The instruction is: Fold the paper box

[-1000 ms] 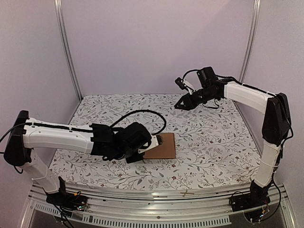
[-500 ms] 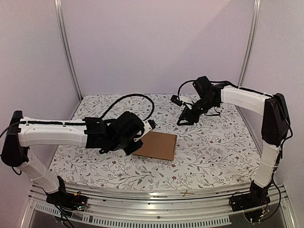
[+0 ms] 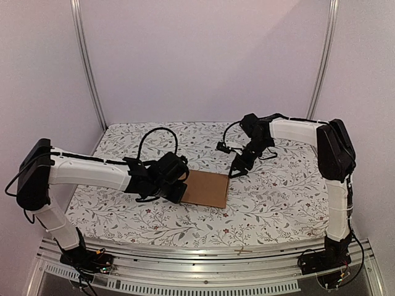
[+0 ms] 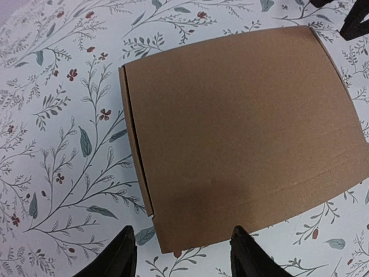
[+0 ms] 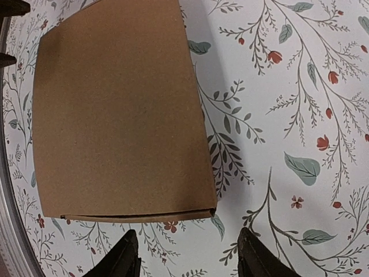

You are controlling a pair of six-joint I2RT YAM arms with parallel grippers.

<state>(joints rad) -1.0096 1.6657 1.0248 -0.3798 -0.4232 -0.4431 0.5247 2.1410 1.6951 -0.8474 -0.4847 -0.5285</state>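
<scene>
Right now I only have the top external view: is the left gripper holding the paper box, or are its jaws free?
Observer: Free. In the left wrist view the left gripper stands open, with only a corner of the paper box showing between its fingertips.
Operator: And the right one?
Observer: The right gripper is open too. The box's edge lies beyond its fingertips, with only floral cloth between them.
Operator: Does the box look closed?
Observer: Its top looks flat and shut, and a thin dark seam runs along one side edge.
</scene>
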